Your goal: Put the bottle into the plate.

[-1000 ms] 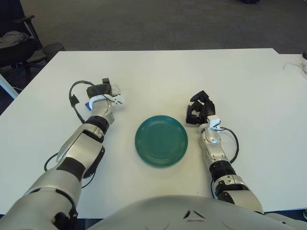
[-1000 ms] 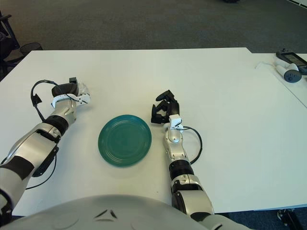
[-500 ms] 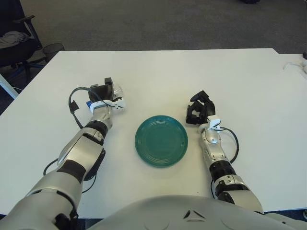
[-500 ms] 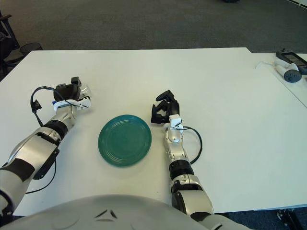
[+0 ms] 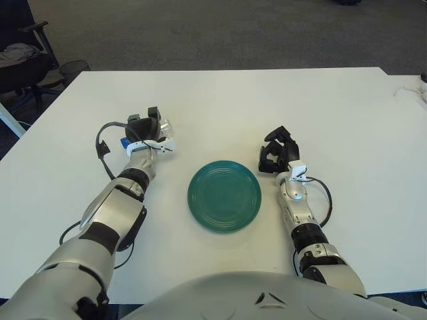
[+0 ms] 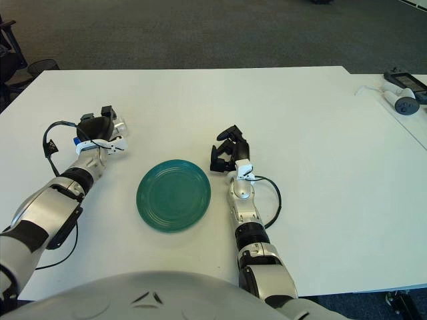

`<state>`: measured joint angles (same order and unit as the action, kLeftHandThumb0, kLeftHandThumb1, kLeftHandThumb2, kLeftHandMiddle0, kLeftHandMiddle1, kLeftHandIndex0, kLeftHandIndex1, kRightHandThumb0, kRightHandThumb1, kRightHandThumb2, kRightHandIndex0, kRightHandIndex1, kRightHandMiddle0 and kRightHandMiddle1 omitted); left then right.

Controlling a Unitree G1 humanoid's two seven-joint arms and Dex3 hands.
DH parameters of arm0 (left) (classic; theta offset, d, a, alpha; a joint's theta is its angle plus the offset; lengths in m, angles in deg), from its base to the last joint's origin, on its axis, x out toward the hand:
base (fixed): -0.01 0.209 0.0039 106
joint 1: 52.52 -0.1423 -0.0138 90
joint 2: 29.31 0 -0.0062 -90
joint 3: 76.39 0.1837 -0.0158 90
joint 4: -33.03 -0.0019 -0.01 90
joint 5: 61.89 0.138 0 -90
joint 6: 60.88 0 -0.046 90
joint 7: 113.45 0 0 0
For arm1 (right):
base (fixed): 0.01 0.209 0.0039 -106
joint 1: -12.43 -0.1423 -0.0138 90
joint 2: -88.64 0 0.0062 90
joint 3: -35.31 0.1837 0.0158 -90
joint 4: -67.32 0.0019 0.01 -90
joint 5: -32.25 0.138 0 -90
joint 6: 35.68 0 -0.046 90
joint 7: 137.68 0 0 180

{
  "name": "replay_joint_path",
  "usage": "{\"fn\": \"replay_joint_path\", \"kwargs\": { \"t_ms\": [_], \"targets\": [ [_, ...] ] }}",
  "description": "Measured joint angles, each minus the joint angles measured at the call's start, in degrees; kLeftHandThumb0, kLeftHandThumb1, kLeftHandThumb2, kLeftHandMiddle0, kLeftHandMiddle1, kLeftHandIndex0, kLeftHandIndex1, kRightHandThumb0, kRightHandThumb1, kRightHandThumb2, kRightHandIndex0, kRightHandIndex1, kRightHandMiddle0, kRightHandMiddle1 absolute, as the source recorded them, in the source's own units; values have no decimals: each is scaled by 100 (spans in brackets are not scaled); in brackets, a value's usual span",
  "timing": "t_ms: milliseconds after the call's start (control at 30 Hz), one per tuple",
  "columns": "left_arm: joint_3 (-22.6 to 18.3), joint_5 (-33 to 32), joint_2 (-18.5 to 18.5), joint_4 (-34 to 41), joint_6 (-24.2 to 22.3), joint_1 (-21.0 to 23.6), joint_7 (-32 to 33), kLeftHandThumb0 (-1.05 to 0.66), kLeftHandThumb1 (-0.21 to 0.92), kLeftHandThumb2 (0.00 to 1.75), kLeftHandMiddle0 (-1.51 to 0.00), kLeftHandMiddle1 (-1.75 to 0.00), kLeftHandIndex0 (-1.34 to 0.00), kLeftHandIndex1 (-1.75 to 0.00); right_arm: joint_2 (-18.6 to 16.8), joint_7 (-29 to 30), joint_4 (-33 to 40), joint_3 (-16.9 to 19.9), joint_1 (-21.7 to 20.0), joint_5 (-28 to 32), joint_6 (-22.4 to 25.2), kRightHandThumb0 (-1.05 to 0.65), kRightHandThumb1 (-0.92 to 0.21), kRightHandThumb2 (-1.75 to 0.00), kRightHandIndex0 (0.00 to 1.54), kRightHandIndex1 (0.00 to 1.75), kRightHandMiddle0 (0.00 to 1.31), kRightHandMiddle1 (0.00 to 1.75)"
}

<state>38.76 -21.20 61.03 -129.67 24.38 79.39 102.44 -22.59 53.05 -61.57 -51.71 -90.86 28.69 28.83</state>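
The round green plate [image 5: 224, 195] lies flat on the white table [image 5: 267, 100], in front of my body. My left hand [image 5: 148, 128] is a short way to the upper left of the plate, fingers curled around a small bottle. Only a pale end [image 6: 119, 125] and a blue part [image 5: 124, 142] of the bottle show; the hand hides everything else. Just right of the plate is my right hand [image 5: 277, 152], idle, with loosely bent fingers holding nothing.
A black cable [image 5: 101, 143] loops from the left wrist. On the floor at far left are a chair [image 5: 20, 60] and a wire bin [image 5: 73, 67]. A white handheld device [image 6: 400, 101] lies on the neighbouring table to the right.
My left hand has turned at the wrist and shifted slightly right, towards the plate, still closed on the bottle. The plate and the right hand have not moved.
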Motion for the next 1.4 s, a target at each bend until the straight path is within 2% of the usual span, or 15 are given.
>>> {"fn": "replay_joint_path", "kwargs": {
  "t_ms": [133,733,1133,1200,1300,1400],
  "targets": [
    [-3,-6,0,7,16,0,7,-1,22,134,-64,-165,-62,-160,-3,0,0,0,0,0,0,0,-13,-153,77,171,51,175],
    [7,-103,56,137,8,13,-57,-1,21,140,-61,-169,-61,-167,-46,45,0,0,-1,-5,-1,0,-12,-154,78,171,52,175],
    [35,-62,302,949,-163,-55,97,-1,19,145,-60,-174,-60,-172,-52,76,0,-9,-16,-15,-6,0,-12,-154,78,170,52,175],
    [25,-50,352,1164,-227,-60,95,-1,15,150,-62,-174,-62,-173,-52,75,0,-9,-17,-15,-6,0,-12,-154,79,170,52,175],
    [4,-21,434,1530,-307,-74,81,-1,1,162,-79,-174,-73,-160,-52,74,0,-9,-18,-14,-6,0,-12,-153,79,169,52,175],
    [-21,48,546,1961,-347,-109,91,-1,-4,169,-85,-175,-72,-164,-53,74,0,-9,-19,-13,-6,0,-12,-153,79,168,52,175]
  ]
}}
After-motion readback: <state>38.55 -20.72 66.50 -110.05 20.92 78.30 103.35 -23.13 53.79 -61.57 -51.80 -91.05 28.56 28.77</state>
